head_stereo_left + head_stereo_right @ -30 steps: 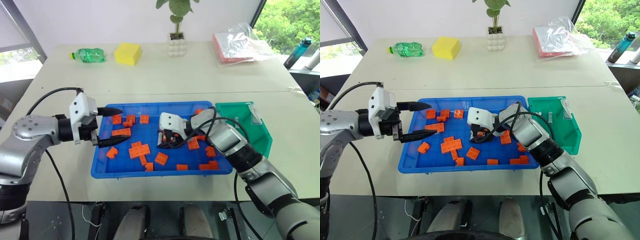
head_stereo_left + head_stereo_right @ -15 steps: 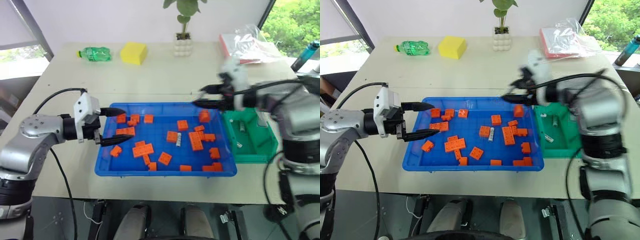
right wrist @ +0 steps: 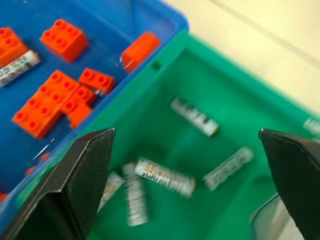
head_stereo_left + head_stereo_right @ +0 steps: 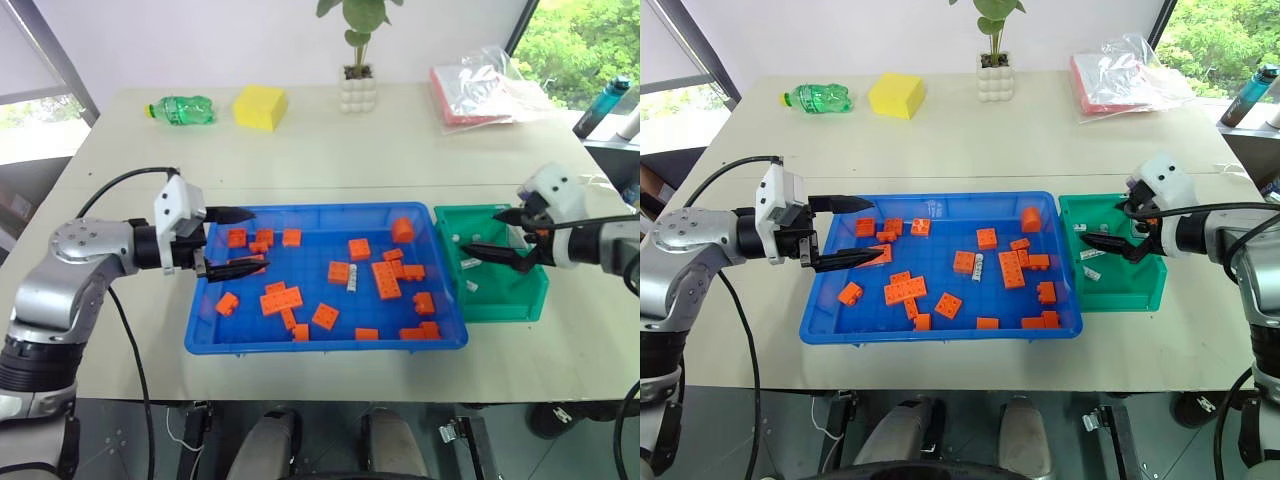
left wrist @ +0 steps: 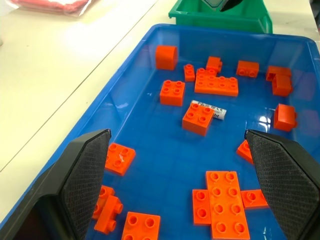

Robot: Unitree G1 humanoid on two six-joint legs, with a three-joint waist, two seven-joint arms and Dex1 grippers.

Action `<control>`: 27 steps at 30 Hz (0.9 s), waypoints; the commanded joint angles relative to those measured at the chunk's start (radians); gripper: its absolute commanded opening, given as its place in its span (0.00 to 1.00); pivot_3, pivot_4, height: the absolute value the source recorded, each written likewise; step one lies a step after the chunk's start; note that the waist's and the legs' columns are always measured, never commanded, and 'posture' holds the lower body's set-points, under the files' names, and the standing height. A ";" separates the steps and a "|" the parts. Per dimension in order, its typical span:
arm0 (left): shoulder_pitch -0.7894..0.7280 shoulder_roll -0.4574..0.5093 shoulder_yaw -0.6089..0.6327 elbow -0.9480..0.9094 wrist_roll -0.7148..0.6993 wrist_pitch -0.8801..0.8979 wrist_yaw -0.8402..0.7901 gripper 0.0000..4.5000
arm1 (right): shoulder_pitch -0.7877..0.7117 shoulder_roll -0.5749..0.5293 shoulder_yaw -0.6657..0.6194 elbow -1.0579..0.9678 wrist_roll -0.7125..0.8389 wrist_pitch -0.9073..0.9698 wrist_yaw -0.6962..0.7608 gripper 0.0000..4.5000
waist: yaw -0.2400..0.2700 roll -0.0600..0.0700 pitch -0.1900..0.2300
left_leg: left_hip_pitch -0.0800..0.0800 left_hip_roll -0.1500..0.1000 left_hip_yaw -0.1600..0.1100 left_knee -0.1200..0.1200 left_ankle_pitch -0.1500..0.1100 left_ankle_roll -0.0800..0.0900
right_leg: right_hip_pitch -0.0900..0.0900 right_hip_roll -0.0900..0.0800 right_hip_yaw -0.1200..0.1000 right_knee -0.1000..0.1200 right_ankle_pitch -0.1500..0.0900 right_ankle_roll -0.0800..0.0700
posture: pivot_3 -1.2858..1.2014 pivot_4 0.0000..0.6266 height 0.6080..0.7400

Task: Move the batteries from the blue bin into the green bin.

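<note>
The blue bin (image 4: 325,343) holds many orange bricks and one battery (image 4: 352,284), which lies near its middle, also in the left wrist view (image 5: 209,110). My left gripper (image 4: 250,240) hovers open over the bin's left end with nothing between its fingers. The green bin (image 4: 520,305) stands against the blue bin's right side. Several batteries (image 3: 194,116) lie on its floor. My right gripper (image 4: 488,232) hangs open just above the green bin and holds nothing.
Orange bricks (image 4: 281,299) are scattered across the blue bin. At the table's far side stand a green bottle (image 4: 180,109), a yellow sponge (image 4: 257,107), a potted plant (image 4: 355,92) and a plastic bag (image 4: 480,88). A blue water bottle (image 4: 597,105) stands off to the right.
My right gripper swung from the middle of the blue bin rightward to above the green bin, and its fingers spread wider. The left gripper has stayed where it was.
</note>
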 commanded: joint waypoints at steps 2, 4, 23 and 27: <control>-0.015 0.012 0.019 -0.010 0.003 -0.016 -0.007 1.00 | -0.157 0.026 0.043 -0.014 0.051 -0.036 0.007 0.99 | 0.000 0.000 0.000 | 0.000 0.000 0.000 0.000 0.000 0.000 | 0.000 0.000 0.000 -0.001 0.000 0.000 | 0.52 0.24 0.90; -0.015 0.012 0.020 -0.009 0.005 -0.017 -0.008 1.00 | -0.205 0.063 0.095 -0.018 0.071 -0.040 0.020 0.99 | 0.000 0.000 0.000 | 0.000 0.001 -0.001 0.000 0.000 0.000 | 0.000 0.001 0.000 -0.001 0.000 0.000 | 0.52 0.24 0.90; 0.076 0.022 0.050 -0.133 -0.025 0.023 0.025 1.00 | -0.164 0.251 0.516 0.051 -0.018 -0.234 0.119 0.99 | 0.000 0.000 0.000 | 0.000 -0.001 -0.005 0.000 0.000 0.000 | 0.002 0.001 0.000 -0.006 0.000 0.000 | 0.52 0.24 0.90; 0.101 0.032 0.054 -0.168 -0.037 0.034 0.023 1.00 | -0.160 0.279 0.567 0.112 -0.067 -0.300 0.133 0.99 | 0.000 0.000 0.000 | 0.000 -0.001 -0.005 0.000 0.000 0.000 | 0.002 0.001 0.000 -0.006 0.000 0.000 | 0.52 0.24 0.90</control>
